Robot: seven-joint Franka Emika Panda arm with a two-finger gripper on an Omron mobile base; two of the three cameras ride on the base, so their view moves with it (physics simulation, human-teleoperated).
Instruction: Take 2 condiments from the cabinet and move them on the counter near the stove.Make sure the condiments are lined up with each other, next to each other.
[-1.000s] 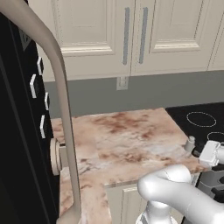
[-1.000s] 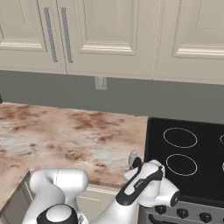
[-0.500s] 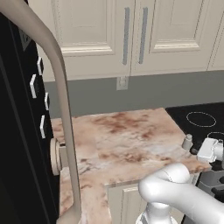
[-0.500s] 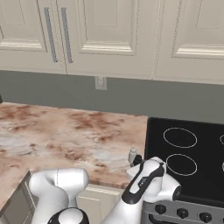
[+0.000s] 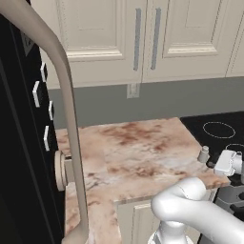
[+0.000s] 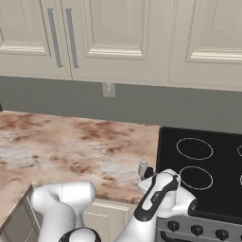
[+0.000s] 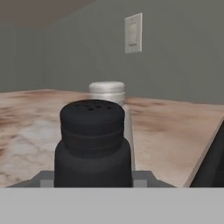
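Note:
Close in the hand view, the black condiment (image 7: 93, 140) sits between the jaws of my gripper (image 7: 93, 175), which is shut on it. Its base is hidden. Right behind it the pale condiment (image 7: 109, 94) stands upright on the veined counter (image 7: 175, 131). In the base views the pale condiment (image 5: 204, 153) (image 6: 142, 166) stands near the counter's (image 5: 133, 157) front corner beside the stove (image 5: 219, 131) (image 6: 208, 160). My gripper (image 6: 150, 174) is low, just in front of it. The cabinet is out of view.
Panelled wall doors with metal handles (image 5: 143, 38) hang above the grey backsplash, which carries an outlet (image 5: 132, 90). A tall black appliance with a thick beige handle (image 5: 66, 119) stands at the left. Knobs (image 6: 194, 229) line the stove's steel front.
My hand with the black condiment has shifted slightly toward the stove side. The pale condiment has shifted slightly back and to the left.

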